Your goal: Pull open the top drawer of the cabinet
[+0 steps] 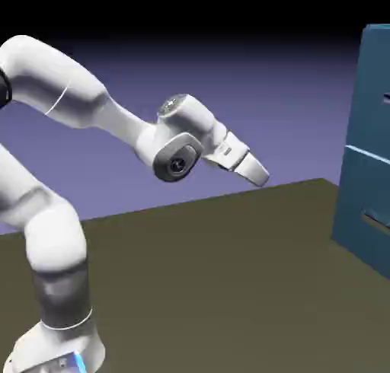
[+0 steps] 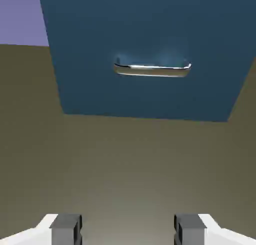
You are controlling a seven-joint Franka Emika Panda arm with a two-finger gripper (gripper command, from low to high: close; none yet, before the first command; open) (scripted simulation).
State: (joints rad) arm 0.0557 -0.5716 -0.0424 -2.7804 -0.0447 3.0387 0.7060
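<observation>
The claw (image 2: 127, 229) hangs wide and empty, well short of the cabinet (image 1: 366, 151), aimed at a drawer's metal handle (image 2: 152, 69) for a clean approach.

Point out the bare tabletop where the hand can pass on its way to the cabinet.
The table lies bare between the arm's base and the cabinet; the open gripper hangs above that stretch, apart from the cabinet. In the hand view, bare table runs from the fingertips to the cabinet's foot. Nothing crowds it.
</observation>
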